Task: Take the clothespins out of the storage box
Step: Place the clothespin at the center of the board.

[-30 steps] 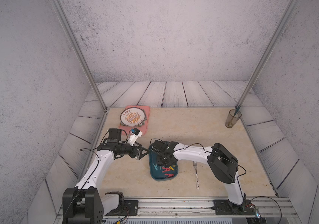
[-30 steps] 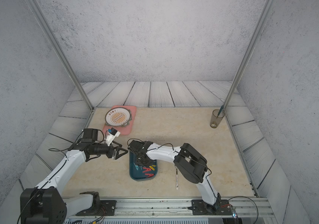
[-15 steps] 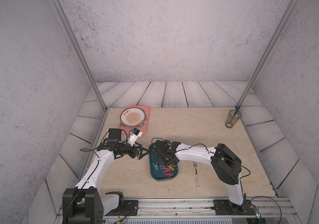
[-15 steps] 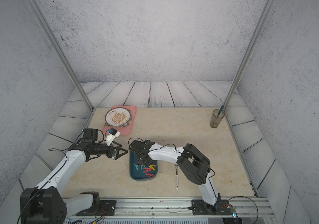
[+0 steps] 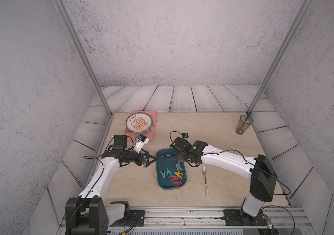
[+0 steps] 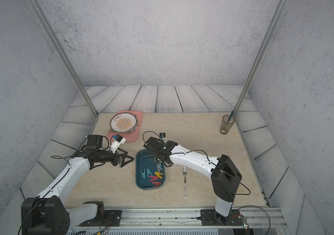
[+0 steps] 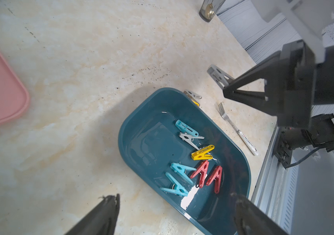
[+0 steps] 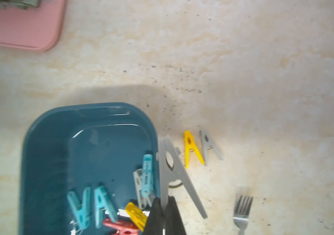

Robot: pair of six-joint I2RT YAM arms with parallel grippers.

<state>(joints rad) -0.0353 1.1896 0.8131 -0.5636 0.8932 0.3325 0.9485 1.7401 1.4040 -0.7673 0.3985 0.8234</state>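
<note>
The dark teal storage box (image 5: 165, 160) (image 6: 144, 160) lies on the table's front middle. Several clothespins lie inside it: light blue (image 7: 180, 173), red (image 7: 202, 173), yellow (image 7: 202, 152) and grey (image 7: 188, 138). My right gripper (image 8: 164, 200) (image 5: 179, 160) is shut on one leg of a grey clothespin (image 8: 172, 166), held above the box's right rim. A yellow clothespin (image 8: 190, 148) and a grey one (image 8: 208, 146) lie on the table just right of the box. My left gripper (image 7: 176, 196) (image 5: 152, 159) hangs open and holds nothing beside the box's left rim.
A fork (image 5: 205, 181) lies on the table right of the box. A pink tray (image 5: 154, 122) with a plate (image 5: 138, 122) sits at the back left. A glass (image 5: 243, 126) stands at the back right corner. Metal posts rise at both back corners.
My right gripper closed on the grey clothespin in the box and rose with it toward the box's right rim. The left arm has not moved.
</note>
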